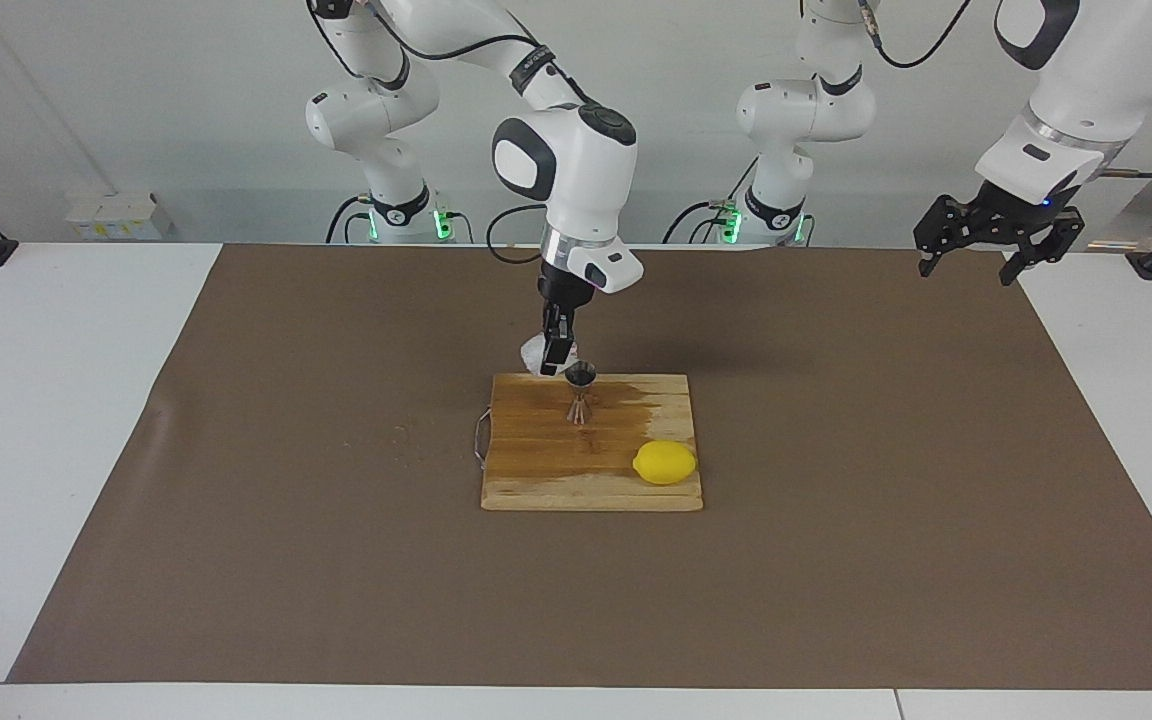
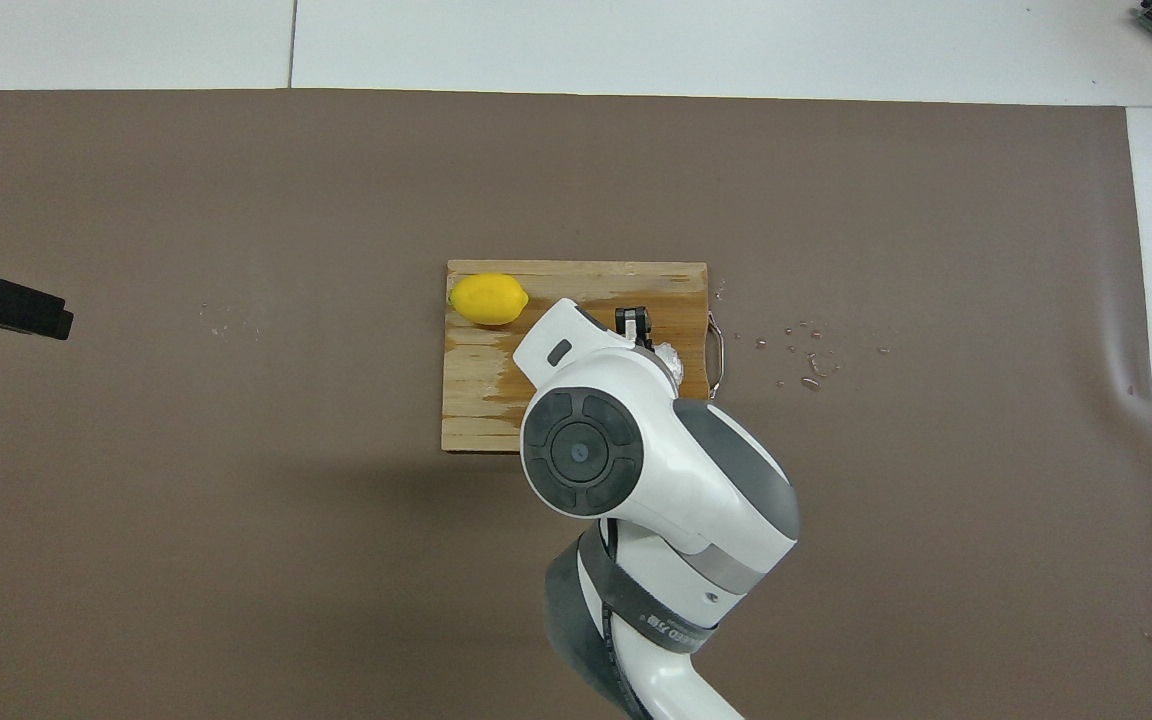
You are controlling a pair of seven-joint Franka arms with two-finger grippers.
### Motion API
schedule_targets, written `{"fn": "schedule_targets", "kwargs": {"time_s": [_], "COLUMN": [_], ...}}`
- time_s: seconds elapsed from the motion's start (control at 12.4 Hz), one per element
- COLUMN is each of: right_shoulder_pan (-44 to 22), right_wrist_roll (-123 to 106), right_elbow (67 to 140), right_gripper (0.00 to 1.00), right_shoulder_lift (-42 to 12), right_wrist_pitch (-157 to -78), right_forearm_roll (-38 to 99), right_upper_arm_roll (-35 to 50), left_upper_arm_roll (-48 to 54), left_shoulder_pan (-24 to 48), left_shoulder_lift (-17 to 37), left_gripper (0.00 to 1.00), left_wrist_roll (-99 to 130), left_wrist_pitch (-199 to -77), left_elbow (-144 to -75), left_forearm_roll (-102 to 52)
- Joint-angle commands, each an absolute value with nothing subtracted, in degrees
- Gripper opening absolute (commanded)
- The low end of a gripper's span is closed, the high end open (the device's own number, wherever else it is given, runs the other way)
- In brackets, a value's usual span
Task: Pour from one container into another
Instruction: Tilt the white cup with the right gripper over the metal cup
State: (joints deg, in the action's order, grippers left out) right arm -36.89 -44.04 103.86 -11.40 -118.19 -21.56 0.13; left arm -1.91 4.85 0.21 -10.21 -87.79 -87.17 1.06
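My right gripper (image 1: 555,358) is shut on the translucent whitish cup (image 1: 534,353). It holds the cup well above the wooden cutting board's half nearer the handle, close beside the rim of the steel jigger (image 1: 580,391). The jigger stands upright on the board. In the overhead view the right arm covers the jigger, and only a bit of the cup (image 2: 671,358) shows beside the right gripper (image 2: 639,333). My left gripper (image 1: 986,250) is open and empty, raised over the left arm's end of the table, and waits; it also shows in the overhead view (image 2: 1,305).
The cutting board (image 1: 536,480) lies mid-table with a wet patch and a metal handle loop. A lemon (image 1: 664,462) rests on its corner farther from the robots, toward the left arm's end. Water drops (image 2: 806,365) dot the brown mat beside the board.
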Motion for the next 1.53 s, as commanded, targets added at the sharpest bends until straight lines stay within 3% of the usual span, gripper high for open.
{"fn": "schedule_targets", "kwargs": {"time_s": [0.0,0.73,1.21,1.45], "right_shoulder_pan": [-36.39,-33.14,-25.94,-17.96], "right_wrist_roll": [-42.36,-42.98,-58.14,-73.07], "right_elbow": [106.00,105.91,105.56,105.56], "right_gripper": [0.12,0.12,0.12,0.12], "right_shoulder_lift": [-9.76,-10.28,-9.15,-8.79], "right_wrist_pitch": [-119.71,-123.31,-125.16,-124.19], "right_forearm_roll": [-23.29,-18.65,3.56,15.78], "right_upper_arm_roll": [0.44,0.44,0.35,0.35], "left_upper_arm_roll": [-1.93,-1.93,-1.93,-1.93], "left_shoulder_pan": [4.57,4.57,4.57,4.57], "left_shoulder_lift": [-0.44,-0.44,-0.44,-0.44], "left_gripper": [1.00,1.00,1.00,1.00], "left_wrist_roll": [-10.28,-10.28,-10.28,-10.28], "left_wrist_pitch": [-87.19,-87.19,-87.19,-87.27], "left_elbow": [-87.80,-87.80,-87.80,-87.80], "left_forearm_roll": [0.70,0.70,0.70,0.70]}}
